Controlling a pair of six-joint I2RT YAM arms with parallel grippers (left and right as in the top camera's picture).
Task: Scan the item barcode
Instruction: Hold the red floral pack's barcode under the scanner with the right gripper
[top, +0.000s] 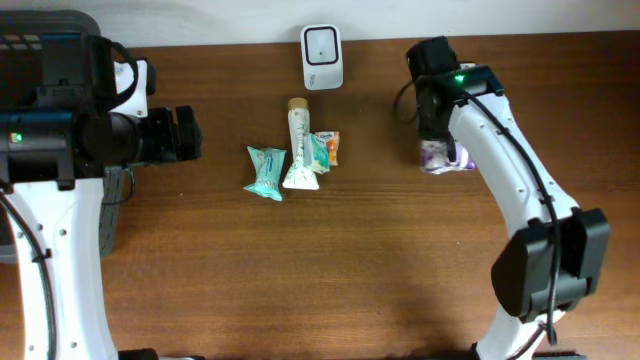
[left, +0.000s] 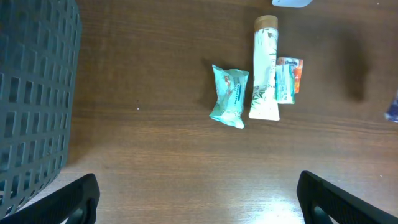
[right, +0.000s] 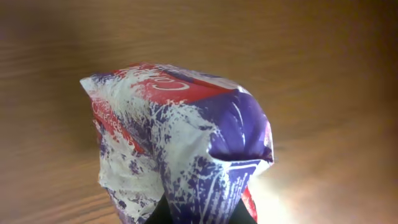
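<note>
The right claw (top: 440, 146) pinches the purple-and-white packet (right: 180, 149) by one crumpled end, right of the scanner (top: 322, 57). The left claw (top: 188, 135) hangs spread and empty, left of the scanner. The creased wrapper may warp its barcode and spoil the scan.

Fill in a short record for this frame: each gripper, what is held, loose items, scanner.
left gripper: open, empty, above the table near the dark basket
right gripper: shut on purple-and-white packet, right of the scanner
scanner: white unit at the table's far edge, centre
loose items: teal packet, white tube, small orange packet, side by side in front of the scanner
barcode: none visible on the held packet
</note>
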